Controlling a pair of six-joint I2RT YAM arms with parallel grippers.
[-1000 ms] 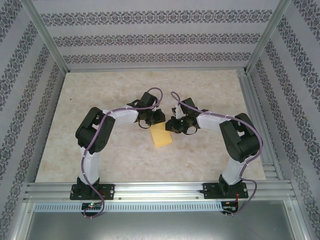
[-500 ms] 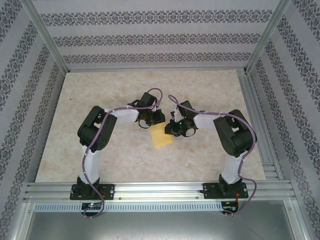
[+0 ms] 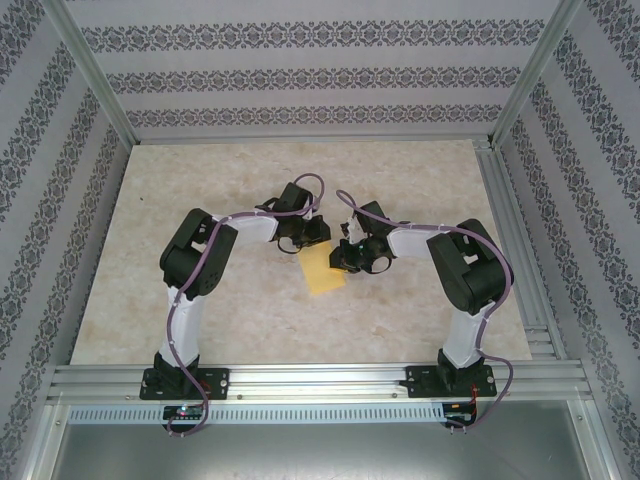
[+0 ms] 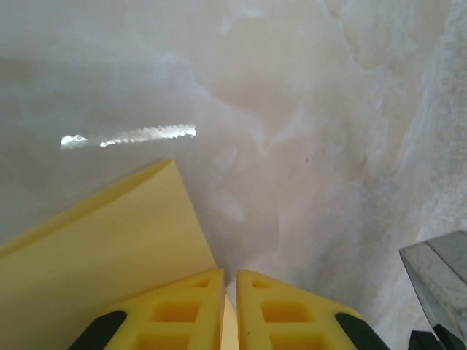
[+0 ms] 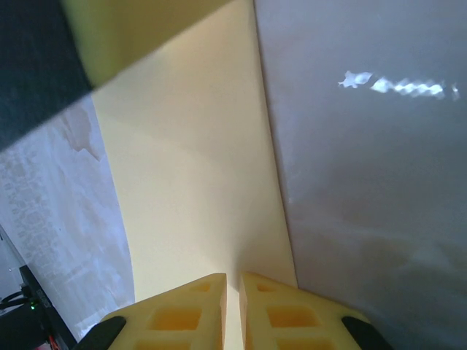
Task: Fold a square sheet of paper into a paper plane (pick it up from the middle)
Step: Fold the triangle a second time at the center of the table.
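Note:
The square sheet of paper (image 3: 323, 271) is plain yellow and sits mid-table between the two arms. My left gripper (image 3: 308, 243) is at its far right corner and my right gripper (image 3: 344, 258) at its right edge. In the left wrist view the left gripper (image 4: 230, 275) is slightly open, with a strip of the sheet (image 4: 109, 248) showing in the narrow gap. In the right wrist view the right gripper (image 5: 233, 277) is slightly open at the sheet's (image 5: 197, 168) near edge, and the paper bows upward away from the jaws.
The marble-patterned table (image 3: 200, 190) is bare around the arms. Patterned walls and metal posts enclose it, with an aluminium rail (image 3: 320, 380) along the near edge. The left gripper's yellow finger (image 5: 139, 29) shows past the sheet's far end.
The right arm's elbow has swung in and its gripper has come down slightly. The left arm has edged right. The sheet looks a little narrower between the two grippers.

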